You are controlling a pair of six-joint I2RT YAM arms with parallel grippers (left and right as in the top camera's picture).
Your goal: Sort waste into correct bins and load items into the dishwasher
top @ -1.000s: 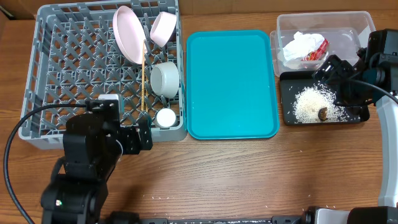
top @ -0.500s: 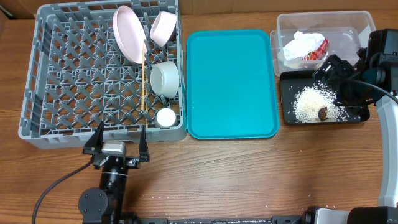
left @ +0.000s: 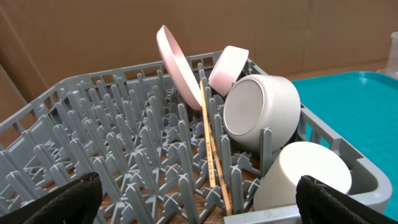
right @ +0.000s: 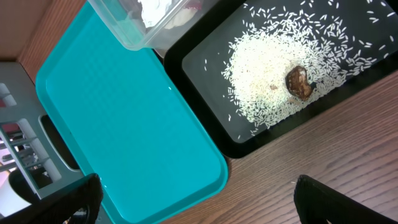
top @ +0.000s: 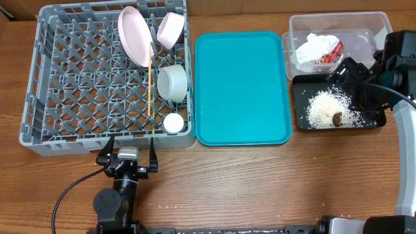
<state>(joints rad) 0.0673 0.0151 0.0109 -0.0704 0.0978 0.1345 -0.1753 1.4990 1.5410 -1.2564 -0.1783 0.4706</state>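
Note:
The grey dish rack [top: 78, 84] holds the pink plate [top: 133, 36], two bowls [top: 170, 29] [top: 173, 82], the small cup [top: 173, 122] and the chopsticks [top: 149, 81]. They also show in the left wrist view: the plate [left: 177, 65], the bowl [left: 261, 112], the cup [left: 305, 174] and the chopsticks [left: 211, 149]. My left gripper [top: 127, 154] is open and empty, just in front of the rack. The clear tub [top: 364, 32] holds the napkin [top: 311, 49] and red wrapper [top: 330, 54]. The black tray [top: 300, 97] holds rice [top: 322, 107] and the brown lump [top: 337, 118]. My right gripper [top: 351, 78] is open and empty above the tray.
The teal serving tray [top: 242, 88] lies between the rack and the bins, with nothing on it; it also shows in the right wrist view [right: 124, 124]. A few rice grains lie on the wooden table near the front edge.
My left arm has drawn back from over the rack's front corner towards the table's front edge. The right arm has not moved.

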